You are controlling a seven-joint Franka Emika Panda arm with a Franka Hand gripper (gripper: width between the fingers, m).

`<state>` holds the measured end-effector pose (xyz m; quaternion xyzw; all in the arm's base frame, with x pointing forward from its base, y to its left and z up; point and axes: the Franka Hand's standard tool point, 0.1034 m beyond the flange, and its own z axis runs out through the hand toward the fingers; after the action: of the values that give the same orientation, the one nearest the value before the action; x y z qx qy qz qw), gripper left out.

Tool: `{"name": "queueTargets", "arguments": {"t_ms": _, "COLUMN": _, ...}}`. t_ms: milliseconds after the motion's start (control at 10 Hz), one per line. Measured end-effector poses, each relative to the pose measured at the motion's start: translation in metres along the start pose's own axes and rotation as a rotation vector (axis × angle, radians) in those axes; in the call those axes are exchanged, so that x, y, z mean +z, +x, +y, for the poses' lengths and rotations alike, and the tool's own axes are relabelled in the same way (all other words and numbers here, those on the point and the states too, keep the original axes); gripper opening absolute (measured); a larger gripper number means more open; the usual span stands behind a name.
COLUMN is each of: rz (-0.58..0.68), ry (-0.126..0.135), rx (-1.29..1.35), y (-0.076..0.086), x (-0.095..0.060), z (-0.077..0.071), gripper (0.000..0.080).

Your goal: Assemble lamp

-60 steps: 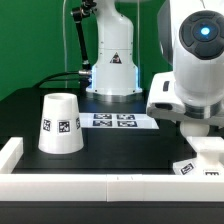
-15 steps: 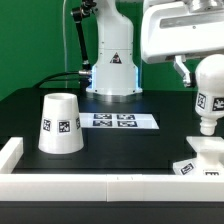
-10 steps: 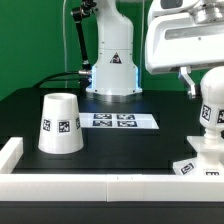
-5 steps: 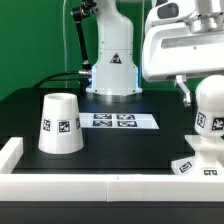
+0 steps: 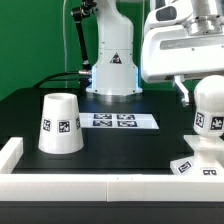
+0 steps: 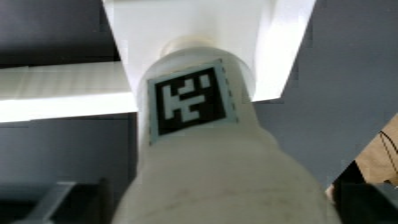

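Note:
The white ball-shaped bulb [image 5: 210,112] with a square tag stands upright at the exterior view's right, its neck down on the flat square base [image 5: 203,157]. My gripper [image 5: 206,96] comes down from above and is shut on the bulb's round head; one dark finger [image 5: 186,92] shows at its left side. In the wrist view the bulb [image 6: 196,130] fills the space between the dark fingers [image 6: 64,200] of my gripper [image 6: 210,208], with the base [image 6: 267,50] beyond it. The truncated-cone shade [image 5: 60,124] stands alone at the left.
The marker board [image 5: 120,121] lies flat in the middle of the black table. A low white wall [image 5: 100,186] runs along the front and left edges. The arm's own pedestal [image 5: 112,65] stands at the back.
Over the last second and a half my gripper and the bulb came down together onto the base. In the last half second they shifted slightly left with the base.

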<state>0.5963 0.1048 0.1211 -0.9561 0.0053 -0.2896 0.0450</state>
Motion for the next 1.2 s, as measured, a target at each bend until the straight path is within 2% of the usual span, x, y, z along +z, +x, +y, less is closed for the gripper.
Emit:
{"name": "queueTargets", "arguments": {"t_ms": 100, "rz": 0.000, "ry": 0.000, "rx": 0.000, "y": 0.000, "x": 0.000, "z": 0.000, "gripper": 0.0677}}
{"name": "queueTargets", "arguments": {"t_ms": 400, "rz": 0.000, "ry": 0.000, "rx": 0.000, "y": 0.000, "x": 0.000, "z": 0.000, "gripper": 0.0698}}
{"name": "queueTargets", "arguments": {"t_ms": 900, "rz": -0.037, "ry": 0.011, "rx": -0.007, "y": 0.019, "x": -0.022, "z": -0.002, "gripper": 0.0698}}
{"name": "queueTargets", "arguments": {"t_ms": 1200, "rz": -0.091, "ry": 0.012, "rx": -0.010, "y": 0.012, "x": -0.018, "z": -0.002, "gripper": 0.0698}}
